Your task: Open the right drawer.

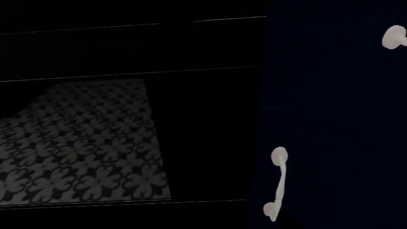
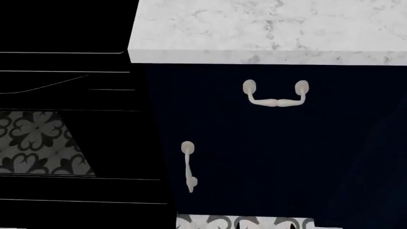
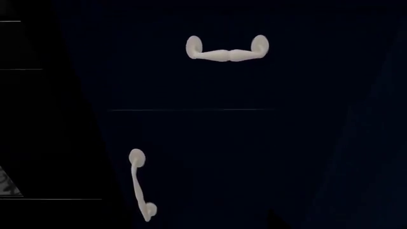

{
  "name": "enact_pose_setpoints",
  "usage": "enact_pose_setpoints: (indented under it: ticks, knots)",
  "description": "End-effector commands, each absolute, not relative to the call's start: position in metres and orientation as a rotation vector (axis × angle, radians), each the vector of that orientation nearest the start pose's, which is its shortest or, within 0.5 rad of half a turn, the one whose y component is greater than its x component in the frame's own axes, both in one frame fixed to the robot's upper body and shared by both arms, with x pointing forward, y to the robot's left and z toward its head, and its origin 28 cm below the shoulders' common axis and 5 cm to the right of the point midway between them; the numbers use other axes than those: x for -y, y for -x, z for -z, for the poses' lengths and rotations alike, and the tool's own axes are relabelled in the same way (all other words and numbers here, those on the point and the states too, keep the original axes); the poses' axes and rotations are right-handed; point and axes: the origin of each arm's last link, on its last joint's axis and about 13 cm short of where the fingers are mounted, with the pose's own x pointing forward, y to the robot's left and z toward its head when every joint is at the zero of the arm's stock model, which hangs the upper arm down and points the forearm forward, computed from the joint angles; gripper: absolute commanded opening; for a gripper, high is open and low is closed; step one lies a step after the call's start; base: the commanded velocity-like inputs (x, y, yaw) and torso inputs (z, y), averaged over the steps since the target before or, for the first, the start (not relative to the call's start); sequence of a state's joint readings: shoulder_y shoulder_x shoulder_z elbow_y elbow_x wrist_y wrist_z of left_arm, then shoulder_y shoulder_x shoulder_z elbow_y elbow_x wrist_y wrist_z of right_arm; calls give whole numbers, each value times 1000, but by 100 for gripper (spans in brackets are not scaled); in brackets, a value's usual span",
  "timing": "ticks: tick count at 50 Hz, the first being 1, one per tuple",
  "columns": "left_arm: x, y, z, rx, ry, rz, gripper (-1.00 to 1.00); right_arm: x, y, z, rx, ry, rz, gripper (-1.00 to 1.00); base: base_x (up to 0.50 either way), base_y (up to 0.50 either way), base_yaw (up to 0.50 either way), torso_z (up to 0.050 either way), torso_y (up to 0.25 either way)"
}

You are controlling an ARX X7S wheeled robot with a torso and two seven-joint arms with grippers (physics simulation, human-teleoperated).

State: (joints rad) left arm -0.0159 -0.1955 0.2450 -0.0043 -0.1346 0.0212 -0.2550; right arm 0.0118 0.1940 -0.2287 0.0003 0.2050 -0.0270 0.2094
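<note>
The right drawer (image 2: 337,90) is a dark navy front under the marble countertop (image 2: 267,33), and it looks closed. Its horizontal cream bail handle (image 2: 275,98) hangs on two round mounts. The right wrist view shows the drawer (image 3: 222,81) and its handle (image 3: 227,54) straight ahead, at some distance. The left wrist view shows only one round mount (image 1: 393,37) of that handle. Neither gripper shows in the head view. In each wrist view only a faint dark tip shows against the navy, so I cannot tell how the jaws stand.
Below the drawer is a navy cabinet door (image 2: 254,176) with a vertical cream handle (image 2: 188,167), also in the right wrist view (image 3: 140,183) and the left wrist view (image 1: 279,183). To the left is a black unit (image 2: 64,90) with patterned floor (image 2: 38,143) behind it.
</note>
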Motion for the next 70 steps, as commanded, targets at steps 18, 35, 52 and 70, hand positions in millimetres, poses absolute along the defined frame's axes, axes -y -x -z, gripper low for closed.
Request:
enact_pose_setpoints:
  ticks: [18,35,52,70]
  knots:
    - [-204,-207,-14,17,-35,-7,100,96,-207,-14,3,-24,-39,100,20,0,0,0,0]
    - [-205,-207,-14,21,-33,-9,100,96,-206,-14,1,-24,-49,100,203,0,0,0,0]
    - [-204,-207,-14,28,-30,3,100,96,-207,-14,1,-27,-47,100,219,0,0,0,0]
    - [-204,-207,-15,27,-33,-8,100,96,-207,-14,-5,-28,-31,100,148,0,0,0,0]
